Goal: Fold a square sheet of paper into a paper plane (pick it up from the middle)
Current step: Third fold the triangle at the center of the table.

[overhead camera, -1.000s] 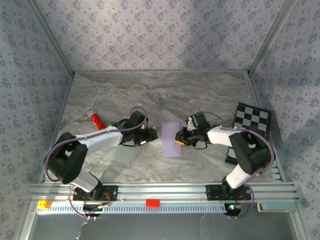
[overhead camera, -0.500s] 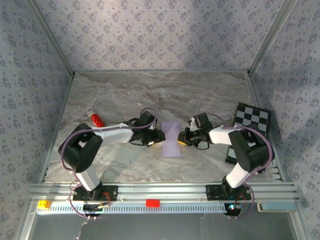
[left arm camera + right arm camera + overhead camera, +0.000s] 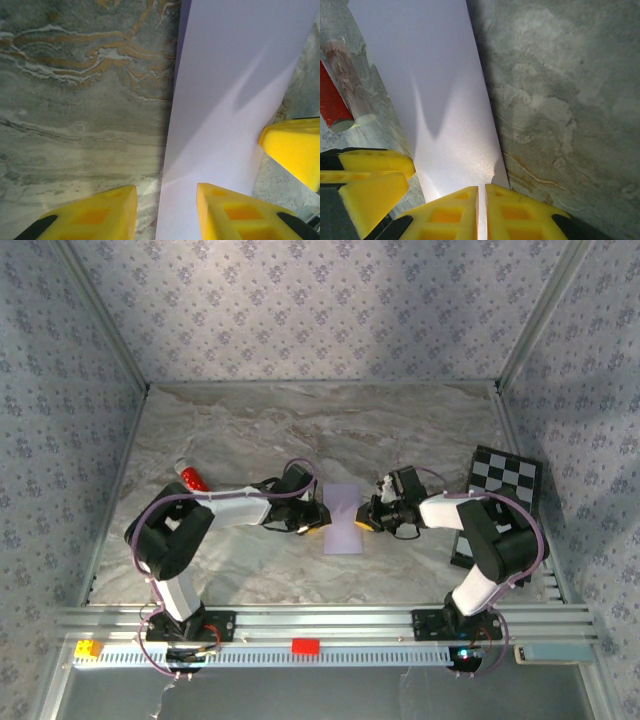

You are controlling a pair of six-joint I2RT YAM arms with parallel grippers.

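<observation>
Two right fingers [image 3: 451, 212] pinch the paper [image 3: 430, 90]; left fingers [image 3: 100, 212] parted.

Marble table [image 3: 400, 430]: lilac paper [image 3: 343, 515], cylinder [image 3: 192, 480] (red), checkered board [image 3: 505, 475].

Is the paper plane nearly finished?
Not yet. The lilac paper looks like a plain strip, maybe folded in half once, with no pointed nose. Right now the right gripper is pinched shut on one long edge, and the left gripper has its fingers open around the opposite edge. The nose and wing folds are left.
</observation>
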